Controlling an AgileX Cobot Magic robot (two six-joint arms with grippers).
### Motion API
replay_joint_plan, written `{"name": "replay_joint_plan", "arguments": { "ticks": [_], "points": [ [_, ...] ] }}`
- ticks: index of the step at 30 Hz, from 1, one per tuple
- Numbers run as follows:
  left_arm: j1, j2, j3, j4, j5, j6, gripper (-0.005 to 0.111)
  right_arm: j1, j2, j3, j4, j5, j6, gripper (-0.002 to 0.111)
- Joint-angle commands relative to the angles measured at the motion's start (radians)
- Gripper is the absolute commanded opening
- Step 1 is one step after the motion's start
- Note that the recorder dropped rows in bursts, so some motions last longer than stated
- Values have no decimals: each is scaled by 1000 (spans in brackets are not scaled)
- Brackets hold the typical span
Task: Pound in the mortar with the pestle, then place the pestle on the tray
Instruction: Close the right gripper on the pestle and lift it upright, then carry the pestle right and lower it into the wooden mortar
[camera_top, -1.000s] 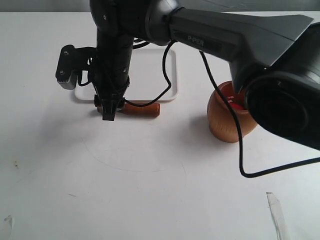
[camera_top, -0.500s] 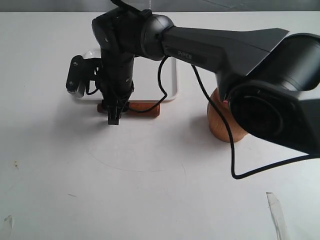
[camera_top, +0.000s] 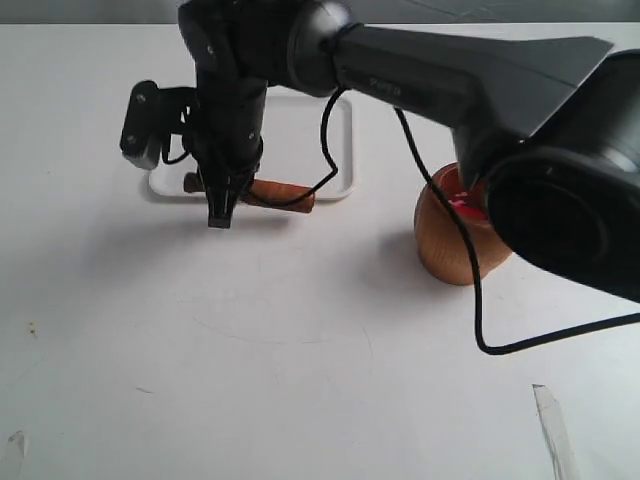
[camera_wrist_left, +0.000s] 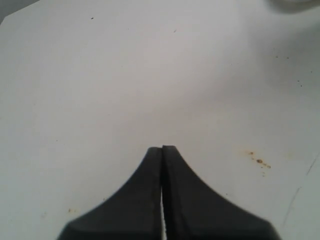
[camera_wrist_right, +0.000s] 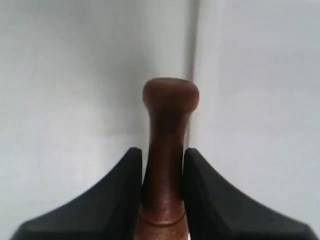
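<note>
My right gripper (camera_top: 218, 214) reaches across to the left of the exterior view and is shut on the pestle (camera_top: 278, 194). The pestle lies level across the front edge of the white tray (camera_top: 305, 135), thick end to the right. In the right wrist view both fingers (camera_wrist_right: 122, 185) press on the pestle's thin neck (camera_wrist_right: 165, 165), and its small knob sticks out past them. The brown mortar (camera_top: 452, 238) stands on the table to the right, its reddish inside partly hidden by the arm. My left gripper (camera_wrist_left: 162, 148) is shut and empty over bare table.
A black cable (camera_top: 480, 300) loops from the right arm down past the mortar to the table. A clear scrap of tape (camera_top: 553, 425) lies at the front right. Small brown stains (camera_wrist_left: 257, 160) mark the table near the left gripper.
My right gripper has carried the pestle away from the table in front of the tray, back and slightly up, so it now crosses the tray's front edge.
</note>
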Motion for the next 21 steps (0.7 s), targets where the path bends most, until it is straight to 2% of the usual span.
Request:
{"name": "replay_joint_plan", "arguments": {
  "ticks": [1, 6, 10, 15, 21],
  "points": [
    [-8, -1, 1, -7, -3, -8, 0, 1, -116, -1, 98, -55, 9, 0],
    [-8, -1, 1, -7, -3, -8, 0, 1, -232, 28, 139, -210, 126, 0],
    [-8, -1, 1, -7, -3, -8, 0, 1, -339, 134, 139, -353, 168, 0],
    [-8, -1, 1, -7, -3, -8, 0, -1, -503, 391, 139, -631, 210, 0],
    [-8, -1, 1, -7, -3, -8, 0, -1, -767, 814, 201, -1193, 223, 0]
  ]
}}
